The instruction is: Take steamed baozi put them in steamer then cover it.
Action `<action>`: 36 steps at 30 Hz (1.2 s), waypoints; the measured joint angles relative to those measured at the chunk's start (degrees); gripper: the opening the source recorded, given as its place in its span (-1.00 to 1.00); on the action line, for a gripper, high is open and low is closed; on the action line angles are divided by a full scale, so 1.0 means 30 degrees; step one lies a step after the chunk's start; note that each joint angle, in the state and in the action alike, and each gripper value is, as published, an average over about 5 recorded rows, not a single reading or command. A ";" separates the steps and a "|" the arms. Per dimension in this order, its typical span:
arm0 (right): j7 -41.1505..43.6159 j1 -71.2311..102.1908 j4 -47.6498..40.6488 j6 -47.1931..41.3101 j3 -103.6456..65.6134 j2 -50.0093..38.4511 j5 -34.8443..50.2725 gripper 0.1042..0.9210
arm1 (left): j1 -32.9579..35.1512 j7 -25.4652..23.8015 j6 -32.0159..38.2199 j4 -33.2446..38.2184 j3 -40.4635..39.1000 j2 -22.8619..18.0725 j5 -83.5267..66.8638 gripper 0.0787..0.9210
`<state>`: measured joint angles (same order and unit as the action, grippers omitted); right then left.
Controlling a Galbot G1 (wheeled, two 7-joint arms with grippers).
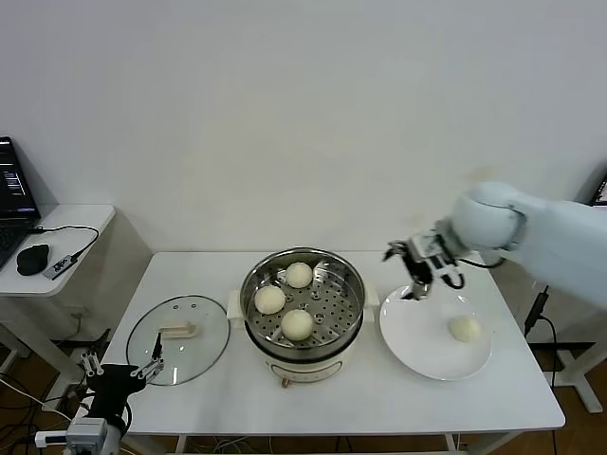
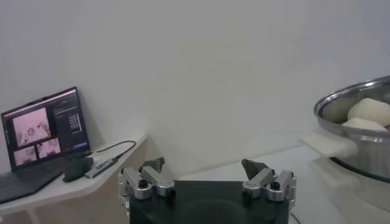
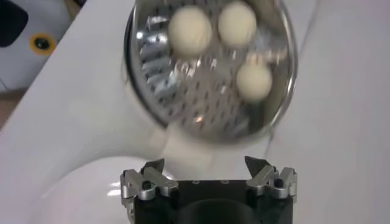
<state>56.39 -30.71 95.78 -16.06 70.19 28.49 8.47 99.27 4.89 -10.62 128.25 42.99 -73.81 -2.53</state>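
Loading step: 3 steamed baozi [image 1: 285,300] held in steamer [image 1: 303,327], 1 left on plate [image 1: 417,355]; right gripper [image 1: 415,277], spread and empty above plate, is required to descend; left gripper [image 1: 121,369], spread, parked beside cover [image 1: 178,337].

Three baozi [image 1: 284,300] in the steamer [image 1: 303,308]; cover [image 1: 178,338] left, plate [image 1: 434,334] with one baozi [image 1: 465,328] right.

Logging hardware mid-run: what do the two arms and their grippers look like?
The right arm has a smooth, rounded pale blue-white shell with black cabling at the wrist. Both the right gripper and left gripper have a black body, silver metal finger brackets with bolts and dark pointed tips.
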 measured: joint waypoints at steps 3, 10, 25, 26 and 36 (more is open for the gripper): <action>0.0207 0.1417 -0.0471 0.0034 -0.1110 -0.0802 -0.0739 0.76 | 0.0040 -0.0002 -0.0006 0.0027 -0.0087 -0.0065 0.0074 0.77; 0.0405 0.5856 -0.2127 0.0457 -0.4651 -0.1543 -0.2763 0.76 | 0.0220 -0.0012 -0.0054 0.0065 -0.0057 -0.0093 0.0218 0.77; 0.0620 1.1289 -0.6622 0.1297 -0.9521 0.0292 -0.5966 0.76 | 0.0500 -0.0022 -0.0120 -0.0140 0.0430 -0.0330 0.0317 0.77; 0.0650 1.1468 -0.6890 0.1300 -0.9672 0.0487 -0.6118 0.76 | 0.0507 -0.0022 -0.0120 -0.0179 0.0462 -0.0328 0.0309 0.77; 0.0678 1.2611 -0.9114 0.1356 -1.0805 0.2066 -0.7315 0.70 | 0.0353 -0.0018 -0.0096 -0.0567 0.0609 -0.0242 0.0208 0.77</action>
<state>58.42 7.12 68.43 -11.99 37.78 34.68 -13.48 100.33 4.83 -10.91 126.54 44.82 -74.54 -1.90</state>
